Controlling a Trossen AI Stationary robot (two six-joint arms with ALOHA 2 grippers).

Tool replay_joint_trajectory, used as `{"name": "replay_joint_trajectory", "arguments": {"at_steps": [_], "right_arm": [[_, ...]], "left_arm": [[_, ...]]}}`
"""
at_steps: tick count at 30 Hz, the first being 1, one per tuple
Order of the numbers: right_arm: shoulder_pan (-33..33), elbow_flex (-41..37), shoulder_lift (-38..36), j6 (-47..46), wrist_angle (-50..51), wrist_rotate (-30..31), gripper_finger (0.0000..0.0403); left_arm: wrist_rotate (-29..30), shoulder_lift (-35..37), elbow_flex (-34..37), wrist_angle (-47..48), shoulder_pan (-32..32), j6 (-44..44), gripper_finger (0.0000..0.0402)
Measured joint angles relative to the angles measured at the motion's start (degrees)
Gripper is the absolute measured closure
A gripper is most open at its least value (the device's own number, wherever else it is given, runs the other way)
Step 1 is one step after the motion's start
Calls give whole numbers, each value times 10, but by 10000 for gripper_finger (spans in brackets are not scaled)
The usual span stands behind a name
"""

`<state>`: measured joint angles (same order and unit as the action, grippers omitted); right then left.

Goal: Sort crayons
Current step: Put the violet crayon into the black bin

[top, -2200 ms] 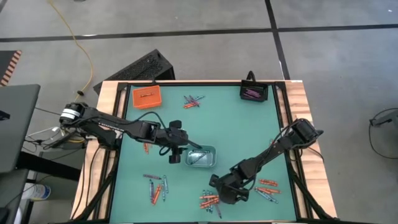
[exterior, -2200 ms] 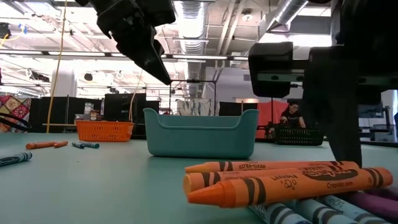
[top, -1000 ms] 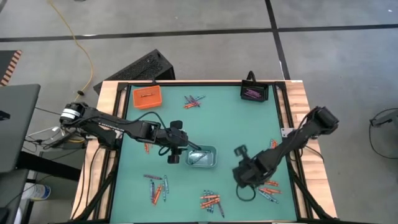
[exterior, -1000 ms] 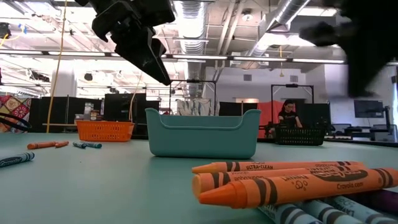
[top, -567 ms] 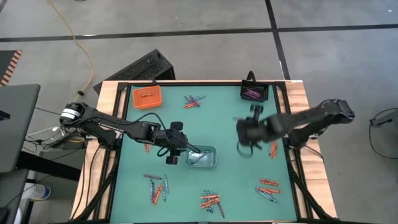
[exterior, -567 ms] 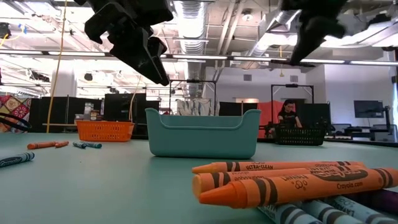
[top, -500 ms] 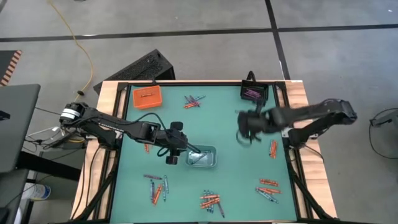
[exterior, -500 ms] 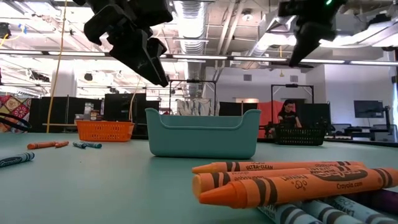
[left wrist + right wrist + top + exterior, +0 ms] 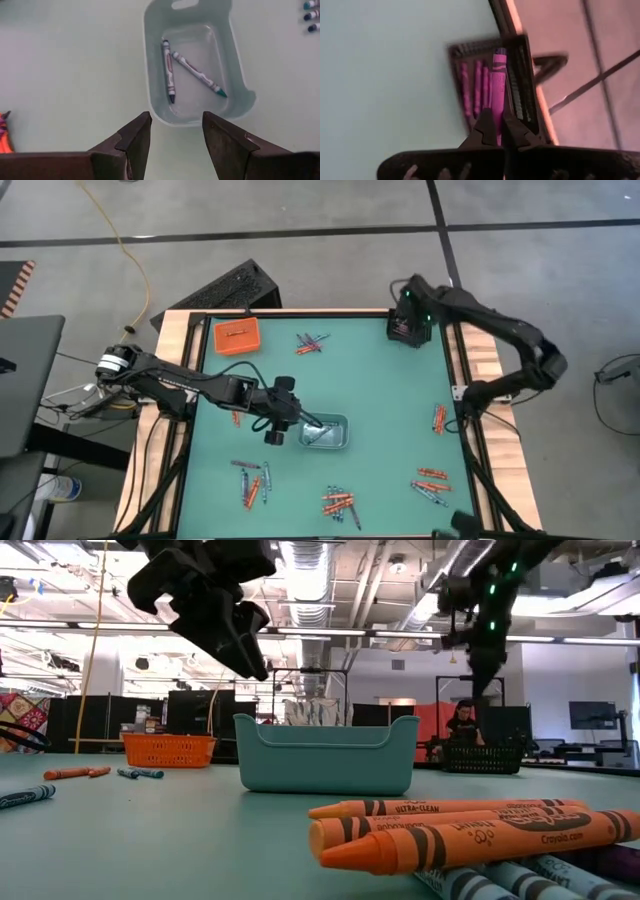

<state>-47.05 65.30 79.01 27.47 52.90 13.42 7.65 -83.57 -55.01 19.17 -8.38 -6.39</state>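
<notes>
Taking the clear-grey tray (image 9: 324,434) in the middle of the green table (image 9: 380,390) as the landmark; the left hand (image 9: 173,134) hovers just beside its short end, fingers spread apart and holding nothing; two grey-blue crayons (image 9: 170,70) lie in a V inside that tray.

The right hand (image 9: 499,131) is way off toward the far right corner from the tray, right above the black tray (image 9: 410,330); it's pinched tight on a purple-pink crayon (image 9: 498,95), which points down toward the black tray, and a few more purple-pink sticks (image 9: 476,82) already sit in there.

The orange tray (image 9: 236,336) sits far-left of the clear-grey one with a crayon or two in it; a small mixed bunch (image 9: 311,343) lies between the orange and black trays.

Loose crayons are all over the near side of the grey tray: a pile (image 9: 250,482) near-left, an orange-red cluster (image 9: 338,503) straight in front, another scatter (image 9: 430,480) near-right, plus an orange pair (image 9: 438,418) out to the right by the table edge; a single orange one (image 9: 236,417) peeks out under the left arm.
</notes>
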Motion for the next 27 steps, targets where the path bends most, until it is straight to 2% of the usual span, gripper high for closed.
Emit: {"name": "replay_joint_trajectory", "arguments": {"at_steps": [6,9,15,21,27], "right_arm": [[-87,0,81,26,-33,-54,403],[-100,0,113,40,-60,-60,403],[-114,1,159,12,-62,-61,403],[-115,1,186,11,-66,-103,403],[-115,1,215,9,-70,-110,394]], "left_arm": [[-13,0,0,35,-1,18,232],[-12,0,0,46,-1,24,232],[-9,0,0,48,-2,23,232],[48,0,0,97,-2,40,232],[89,0,0,198,-2,116,232]]}}
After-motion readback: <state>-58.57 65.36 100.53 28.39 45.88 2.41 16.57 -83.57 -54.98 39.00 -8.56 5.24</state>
